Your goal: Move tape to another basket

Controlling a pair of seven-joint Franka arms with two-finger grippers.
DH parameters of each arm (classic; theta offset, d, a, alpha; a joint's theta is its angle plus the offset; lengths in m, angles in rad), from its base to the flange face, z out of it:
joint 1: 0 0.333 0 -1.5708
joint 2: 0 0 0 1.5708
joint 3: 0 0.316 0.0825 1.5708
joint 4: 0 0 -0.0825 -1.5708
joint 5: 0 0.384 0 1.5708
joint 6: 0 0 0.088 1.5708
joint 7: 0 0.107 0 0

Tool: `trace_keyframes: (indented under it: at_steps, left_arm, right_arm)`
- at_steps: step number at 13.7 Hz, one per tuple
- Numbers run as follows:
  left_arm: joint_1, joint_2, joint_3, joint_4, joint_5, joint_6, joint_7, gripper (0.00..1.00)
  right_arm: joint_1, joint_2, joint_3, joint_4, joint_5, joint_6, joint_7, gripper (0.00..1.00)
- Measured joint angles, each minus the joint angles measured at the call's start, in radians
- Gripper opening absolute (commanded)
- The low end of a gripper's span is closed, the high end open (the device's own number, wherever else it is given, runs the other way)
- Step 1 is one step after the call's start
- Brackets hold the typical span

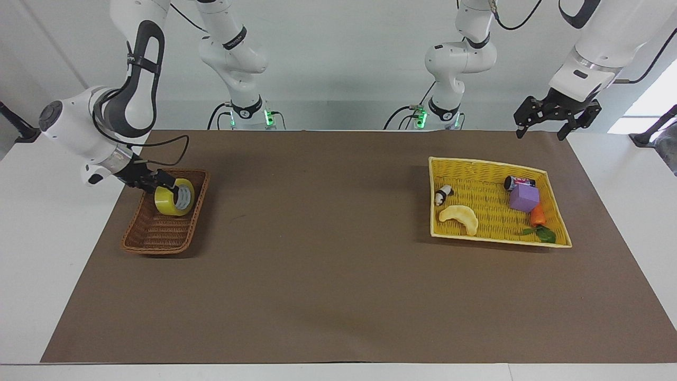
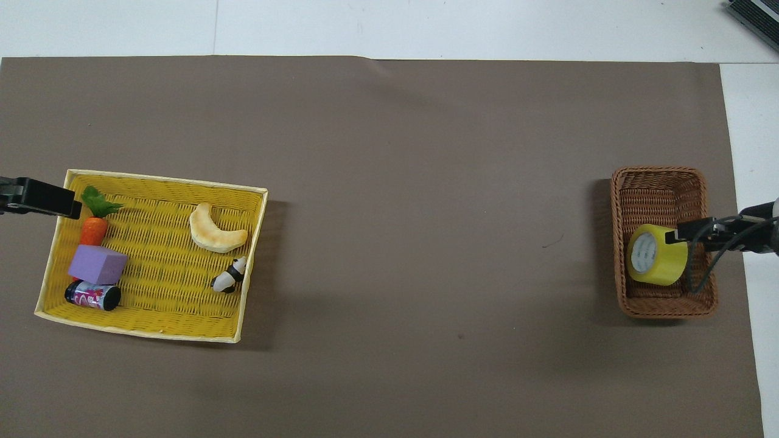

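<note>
Right claw (image 1: 165, 182) open beside tape (image 1: 175, 197); no label readable.

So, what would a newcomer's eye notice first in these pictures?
First the bright yellow tape, standing on edge in the brown wicker basket at the right arm's end, with the right pincer at its rim. Then the yellow tray of toys at the left arm's end; the left pincer waits above its corner.
</note>
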Motion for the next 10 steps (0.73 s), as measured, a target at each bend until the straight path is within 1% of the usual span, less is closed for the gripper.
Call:
trace_keyframes:
  at_steps: [3, 6, 7, 10]
  left_arm:
    - [0.0, -0.003, 0.0, 0.001, -0.001, 0.001, 0.0, 1.0]
    - [0.0, -0.019, 0.0, 0.001, -0.001, 0.001, 0.0, 1.0]
    - [0.0, -0.024, 0.0, 0.001, -0.002, 0.001, 0.0, 1.0]
    - [0.0, -0.026, 0.0, 0.001, -0.002, 0.001, 0.0, 1.0]
  right_arm:
    - [0.058, -0.001, 0.004, 0.066, -0.024, -0.031, 0.0, 1.0]
    - [0.13, -0.009, 0.004, 0.091, -0.083, -0.044, 0.003, 1.0]
    - [0.154, -0.016, 0.005, 0.093, -0.096, -0.052, 0.018, 1.0]
    - [0.235, -0.042, 0.006, 0.095, -0.145, -0.089, 0.152, 1.0]
